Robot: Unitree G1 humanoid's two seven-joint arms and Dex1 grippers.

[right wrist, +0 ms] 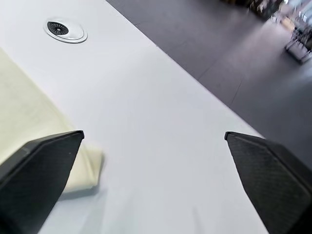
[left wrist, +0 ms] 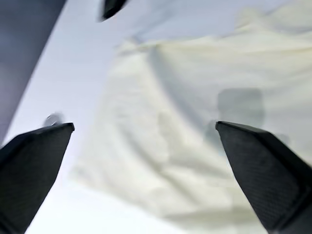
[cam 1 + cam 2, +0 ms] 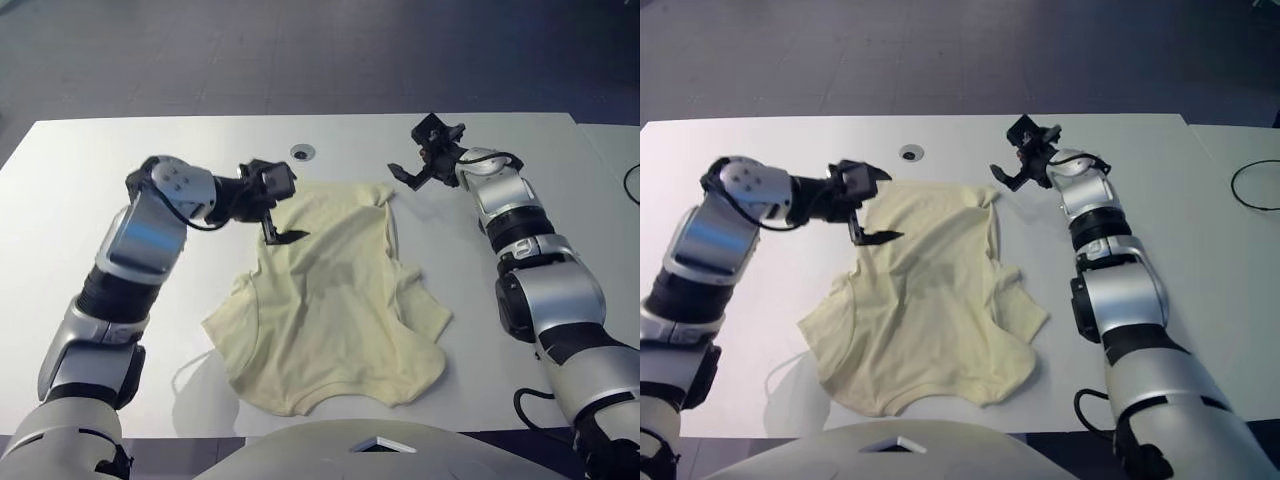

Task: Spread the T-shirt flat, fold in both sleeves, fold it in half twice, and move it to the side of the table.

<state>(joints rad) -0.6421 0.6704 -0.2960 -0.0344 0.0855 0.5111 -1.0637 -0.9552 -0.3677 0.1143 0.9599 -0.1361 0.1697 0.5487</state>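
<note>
Barely begun; T-shirt (image 3: 330, 310) rumpled at centre of table (image 3: 100, 170), not yet flat; left gripper (image 3: 285, 235) wide open, empty, over its 11 o'clock edge; right gripper (image 3: 413, 173) wide open, empty, at its 1 o'clock corner; 2 sleeve folds, 2 halvings, move aside to come.

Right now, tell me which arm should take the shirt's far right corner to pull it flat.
Right. The right gripper is open just beside that corner of the shirt; the left gripper, also open, hangs over the shirt's far left part.
</note>
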